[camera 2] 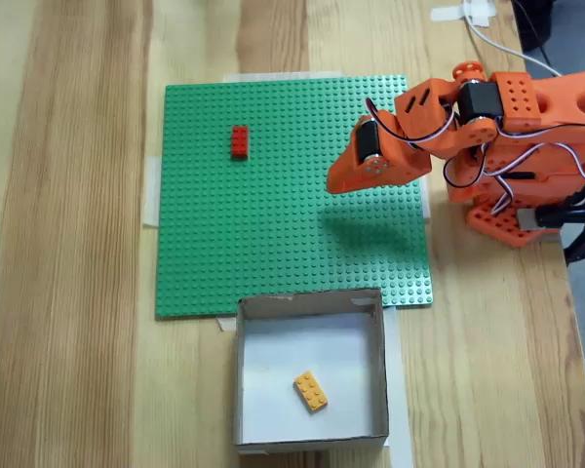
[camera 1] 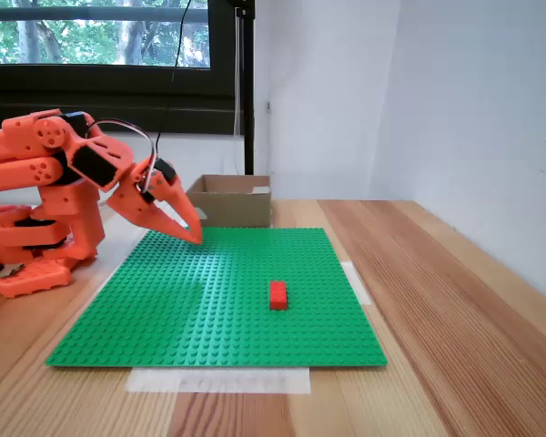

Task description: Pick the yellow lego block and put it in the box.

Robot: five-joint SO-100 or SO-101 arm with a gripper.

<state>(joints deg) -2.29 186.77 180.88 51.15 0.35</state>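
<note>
While the jaws (camera 1: 193,232) look pressed together, the yellow lego block (camera 2: 311,391) — studded, orange-tinted — lies inside the box (camera 2: 312,304).

At the left of the frame the orange arm (camera 1: 45,196) angles its pincer (camera 1: 193,232) down, fingers together, tips just over the green baseplate (camera 1: 218,300). The box (camera 1: 232,202) stands behind, upper centre. A red brick (camera 1: 278,294) sits mid-plate.

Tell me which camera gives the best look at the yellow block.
The fixed view from above. There the yellow block lies in full sight on the pale floor of the box, tilted, clear of the walls. The low fixed view at table height looks at the box side-on, so its wall hides the inside.
</note>
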